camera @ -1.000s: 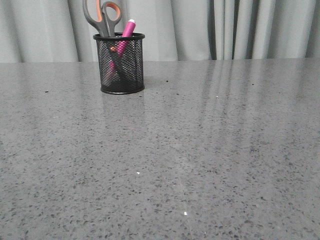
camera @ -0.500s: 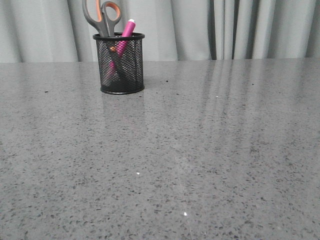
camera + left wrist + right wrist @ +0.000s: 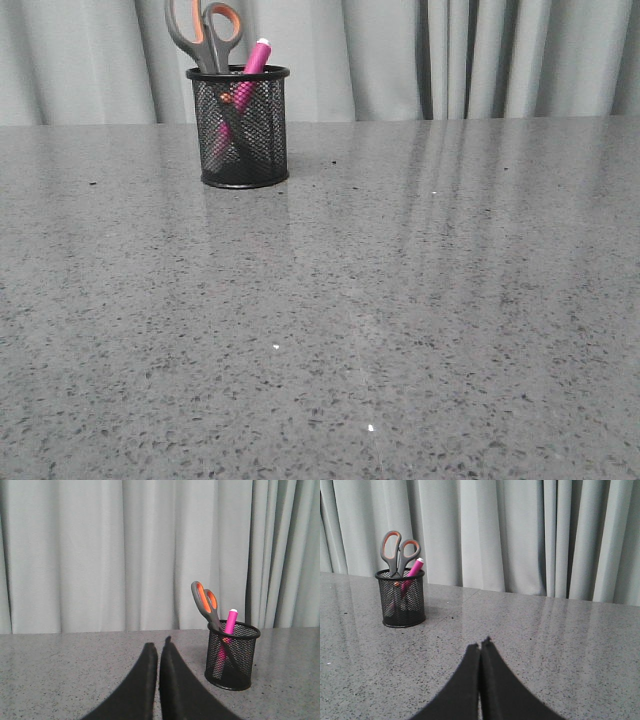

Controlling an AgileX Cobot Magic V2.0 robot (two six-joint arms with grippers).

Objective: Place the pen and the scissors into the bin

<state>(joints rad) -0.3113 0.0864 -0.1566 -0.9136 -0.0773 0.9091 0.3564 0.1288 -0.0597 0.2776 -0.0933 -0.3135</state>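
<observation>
Grey curtains (image 3: 400, 60) hung behind a speckled grey surface (image 3: 380, 330). Going left to right with the bin (image 3: 240, 127) as landmark: stood left of centre on the surface, close to the curtains, upright. Held the scissors (image 3: 205, 35) blades down, orange-lined handles poking above the rim on the bin's left side, long axis near vertical. Held the pen (image 3: 250, 75) just right of the scissors, leaning with its white tip up and to the right, lower end crossing toward the bin's left wall. Nothing else lay to the right of the bin.

Seen from the wrists: left gripper (image 3: 158, 647) pressed together and empty, the bin a little ahead and to its right; right gripper (image 3: 480, 645) likewise pressed together and empty, the bin well ahead and to its left. Judged the left arm nearer. Judged the task complete, with no further grasp called for.

No brand, label or legible writing anywhere.
</observation>
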